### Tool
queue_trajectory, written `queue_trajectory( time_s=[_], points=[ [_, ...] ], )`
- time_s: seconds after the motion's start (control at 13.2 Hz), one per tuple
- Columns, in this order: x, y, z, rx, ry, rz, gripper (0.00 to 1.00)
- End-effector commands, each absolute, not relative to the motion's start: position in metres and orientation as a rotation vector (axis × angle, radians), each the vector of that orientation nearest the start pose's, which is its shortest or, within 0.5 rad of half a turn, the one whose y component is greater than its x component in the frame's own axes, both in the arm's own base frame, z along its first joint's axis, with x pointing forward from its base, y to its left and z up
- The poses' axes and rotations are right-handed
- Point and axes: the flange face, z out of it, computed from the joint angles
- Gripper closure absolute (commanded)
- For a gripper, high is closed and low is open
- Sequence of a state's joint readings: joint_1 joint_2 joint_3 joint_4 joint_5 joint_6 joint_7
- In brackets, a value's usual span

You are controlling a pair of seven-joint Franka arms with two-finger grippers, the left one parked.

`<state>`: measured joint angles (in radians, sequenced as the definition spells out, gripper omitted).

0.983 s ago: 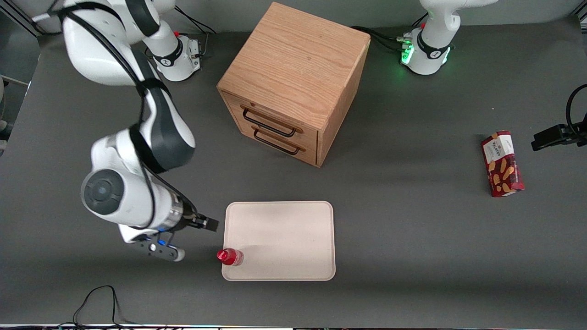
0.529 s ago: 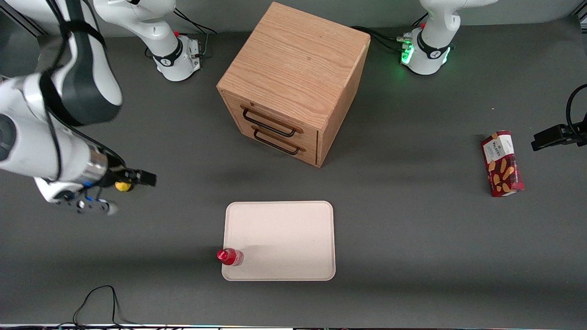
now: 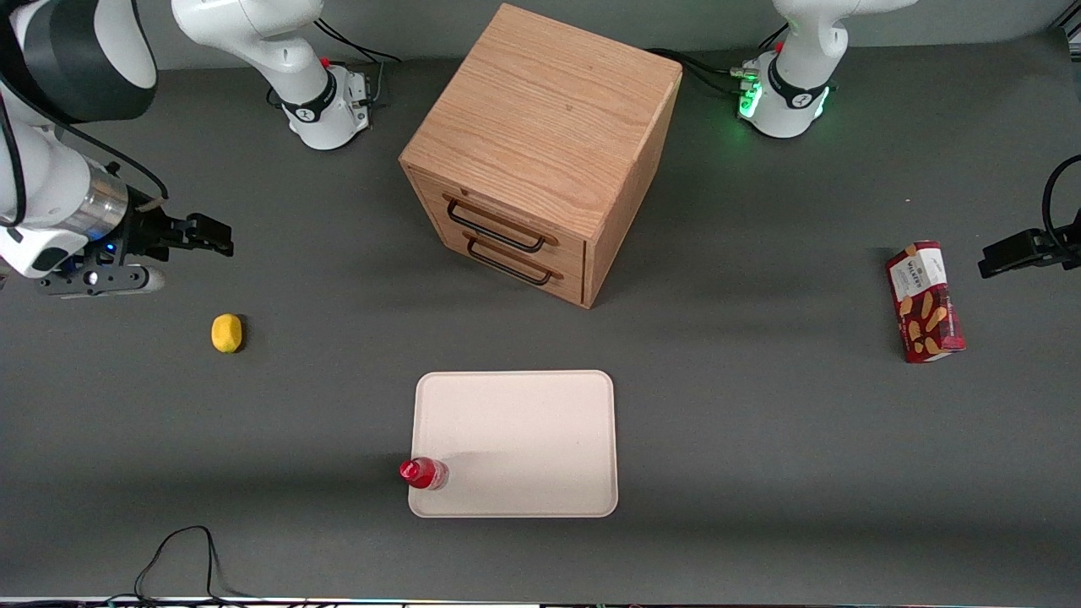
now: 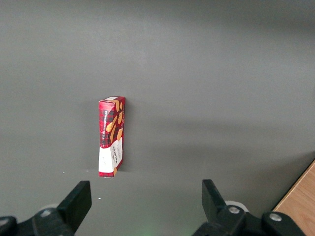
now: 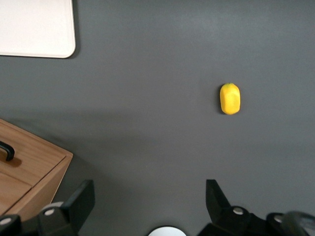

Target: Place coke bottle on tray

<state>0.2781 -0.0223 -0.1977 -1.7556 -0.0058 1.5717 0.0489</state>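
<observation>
Now, line by line:

Coke bottle: the small red-capped coke bottle point(image 3: 423, 473) stands upright on the tray, at the corner nearest the front camera on the working arm's end, just inside the rim.

Tray: the pale cream-pink tray point(image 3: 524, 422) lies flat on the dark table, nearer the front camera than the wooden cabinet; one rounded corner of it point(image 5: 59, 46) also shows in the right wrist view. Apart from the bottle its surface is bare.

Gripper: the right gripper point(image 3: 221, 239) hangs above the table toward the working arm's end, well apart from the bottle and the tray. Its black fingers point(image 5: 219, 199) stand wide apart, with nothing between them.

Lemon: a yellow lemon point(image 3: 226, 333) lies on the table near the gripper, nearer the front camera than it, and well apart from the tray; it is plain in the right wrist view too point(image 5: 230, 98).

Cabinet: the wooden drawer cabinet point(image 3: 540, 143) sits mid-table, both drawers shut, each with a dark handle; its corner point(image 5: 29, 172) enters the right wrist view.

Biscuit box: a red biscuit box point(image 3: 925, 302) lies flat toward the parked arm's end of the table, seen also from the left wrist point(image 4: 111, 136).
</observation>
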Motion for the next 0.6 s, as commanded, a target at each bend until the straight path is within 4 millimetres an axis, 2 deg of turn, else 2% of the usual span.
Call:
queue_trajectory(
  time_s=[0.0,0.3,0.53],
  points=[
    [0.517,0.034,0.572,-3.152,-0.092,0.251,0.0],
    [0.518,0.025,0.577,-3.138,-0.047,0.248,0.0],
    [0.52,0.026,0.584,-3.121,-0.038,0.247,0.0]
  ],
)
